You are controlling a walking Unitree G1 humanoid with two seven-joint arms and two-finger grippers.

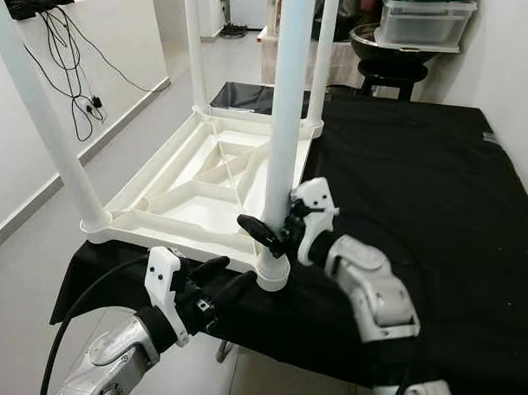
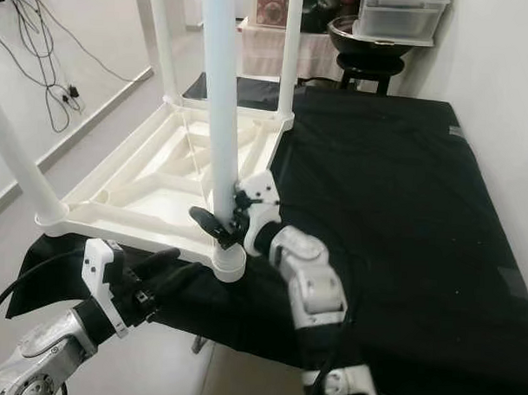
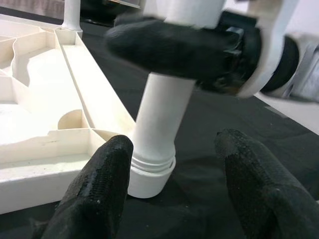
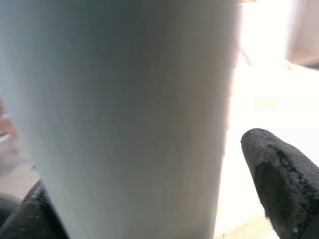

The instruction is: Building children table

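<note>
The right gripper (image 1: 276, 226) is open around the near table leg (image 1: 288, 120) just above its corner socket on the upturned white tabletop (image 1: 173, 181) lying on the black-covered table (image 1: 421, 168) — seating the leg seems underway — while the left gripper (image 3: 172, 164), fingers spread, waits below, likely to steady the base as it twists home.

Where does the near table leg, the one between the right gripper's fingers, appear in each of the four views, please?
Left eye view: near table leg, upright at centre.
Right eye view: left of centre.
Left wrist view: centre, its foot in the corner socket.
Right wrist view: close up, blurred.
Shared landmark: right gripper open around it.
</note>
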